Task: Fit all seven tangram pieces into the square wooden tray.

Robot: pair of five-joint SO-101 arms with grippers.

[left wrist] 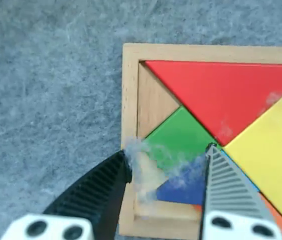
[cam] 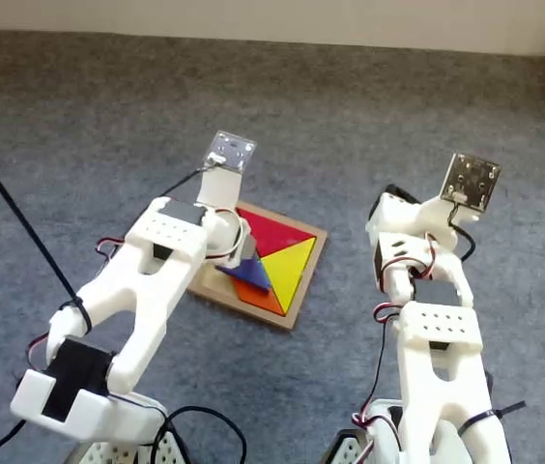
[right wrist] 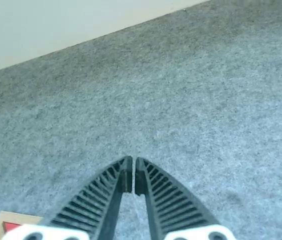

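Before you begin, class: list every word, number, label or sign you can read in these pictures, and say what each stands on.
None can be read.
The square wooden tray and its red triangular piece, yellow triangular piece, green piece and blue piece are plain.
The small boards at the arms' wrists in the high view: any print is too small to read.

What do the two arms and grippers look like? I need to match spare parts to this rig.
Left arm and right arm: white plastic shells, black motor blocks, thin red and black cables, a square silvery plate at each wrist. The left gripper has one black ribbed finger and one grey one; the right gripper has two dark ribbed fingers.
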